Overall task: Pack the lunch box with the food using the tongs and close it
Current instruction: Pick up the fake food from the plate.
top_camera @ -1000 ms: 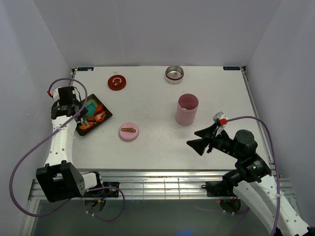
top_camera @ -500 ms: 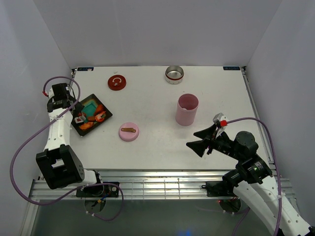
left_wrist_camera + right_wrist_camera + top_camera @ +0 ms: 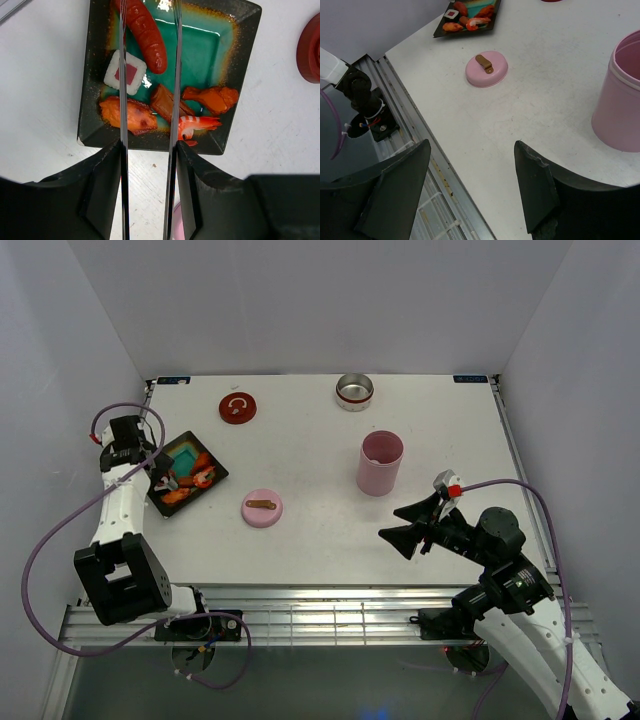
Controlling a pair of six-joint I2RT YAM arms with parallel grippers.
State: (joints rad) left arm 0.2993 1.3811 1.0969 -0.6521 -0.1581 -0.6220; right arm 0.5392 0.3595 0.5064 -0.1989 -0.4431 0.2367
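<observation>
Since a second ago our left arm has drawn back toward the left edge of the table [image 3: 310, 455], uncovering more of the tray [image 3: 96, 60]; our right arm has not shifted. Farthest left, the left end effector [image 3: 148, 150] is clamped on the tongs [image 3: 122, 100], one thin arm pressed against the inside of each finger [image 3: 107, 190]. The two arms run apart and nearly parallel out over the tray. Their tips pass beyond the top of the wrist view, so we cannot tell whether they touch anything.

All the food sits in the tray near the table's left edge. A red sausage [image 3: 146, 37] lies at the far side, with a white square piece with a red centre [image 3: 126, 73] just beside it. An orange piece [image 3: 127, 114] lies at the near wall, along with a brown-orange stick [image 3: 167, 102], an orange drumstick [image 3: 212, 98] and a shrimp [image 3: 197, 123].

To the right of the tray a red lid [image 3: 238, 407] lies toward the back, and a pink lid [image 3: 262, 508] with a small brown handle lies flat nearer us. Farther right a round metal tin [image 3: 354, 391] stands at the back edge. The pink lunch box [image 3: 380, 463] stands upright and uncovered, well apart from its lid. Farthest right, the right end effector [image 3: 470, 147] hovers above bare table with its fingers spread wide and nothing between them.
</observation>
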